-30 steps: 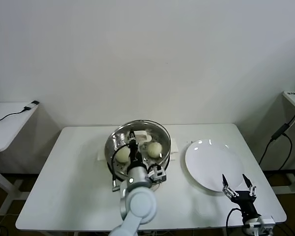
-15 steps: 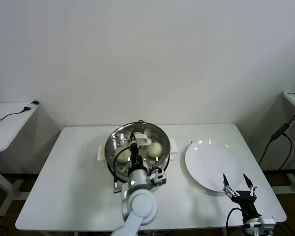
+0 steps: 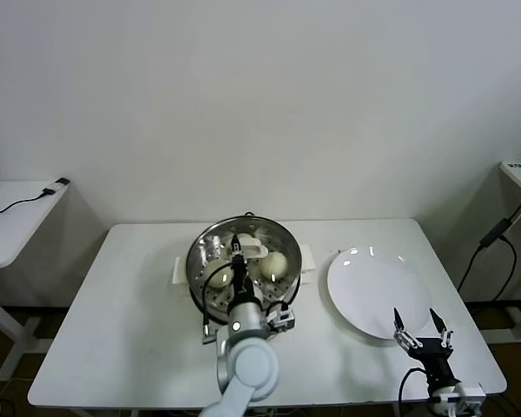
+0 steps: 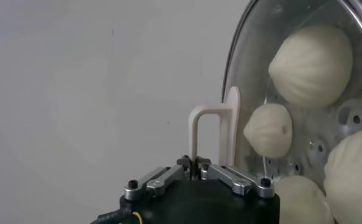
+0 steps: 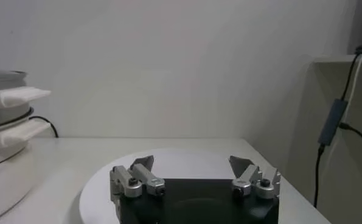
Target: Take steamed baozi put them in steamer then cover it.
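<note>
My left gripper (image 3: 236, 263) (image 4: 196, 163) is shut on the cream-white handle (image 4: 215, 129) of the cover (image 3: 210, 247), a clear glass lid with a metal rim (image 4: 235, 71). It holds the lid over the shiny steamer (image 3: 286, 292) at the table's middle. Through the glass I see several cream-white baozi (image 4: 313, 64) (image 4: 268, 129) lying in the perforated basket; two baozi (image 3: 274, 262) (image 3: 218, 277) show in the head view. Whether the rim rests on the steamer, I cannot tell. My right gripper (image 3: 421, 334) (image 5: 191, 165) stands open and empty at the front right.
A flat white plate (image 3: 365, 282) (image 5: 174, 159) lies bare to the right of the steamer, just beyond the right gripper. The steamer's cream-white base and side handles (image 5: 17, 95) stand at the left side in the right wrist view. A side table (image 3: 13, 217) stands to the left.
The left arm has moved slightly down with the cover, which has settled a little lower over the steamer. The right arm has not moved.
</note>
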`<state>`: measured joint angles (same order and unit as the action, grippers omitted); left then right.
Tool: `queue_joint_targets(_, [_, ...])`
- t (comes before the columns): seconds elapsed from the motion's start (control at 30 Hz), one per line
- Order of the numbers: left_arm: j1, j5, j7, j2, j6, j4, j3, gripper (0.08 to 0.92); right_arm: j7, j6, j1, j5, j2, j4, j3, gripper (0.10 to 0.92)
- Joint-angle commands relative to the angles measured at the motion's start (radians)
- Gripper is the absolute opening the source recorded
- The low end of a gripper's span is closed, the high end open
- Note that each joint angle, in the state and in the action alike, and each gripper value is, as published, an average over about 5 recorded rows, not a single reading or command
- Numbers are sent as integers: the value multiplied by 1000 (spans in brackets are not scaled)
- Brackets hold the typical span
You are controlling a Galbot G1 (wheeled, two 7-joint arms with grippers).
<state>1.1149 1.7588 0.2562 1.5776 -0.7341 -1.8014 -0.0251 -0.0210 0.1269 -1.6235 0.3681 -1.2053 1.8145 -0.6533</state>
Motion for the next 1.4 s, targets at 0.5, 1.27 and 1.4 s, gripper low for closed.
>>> queue_joint_targets(0.5, [33, -93, 31, -106, 16, -145, -36, 456, 4, -12, 1, 0, 20, 12, 13, 823])
queue_joint_targets(1.27, [440, -1678, -491, -176, 783, -404, 685, 823, 4, 33, 25, 8, 17, 28, 74, 823])
queue_joint_targets(1.4, [483, -2035, -414, -219, 871, -293, 846, 823, 4, 47, 27, 4, 16, 8, 74, 823])
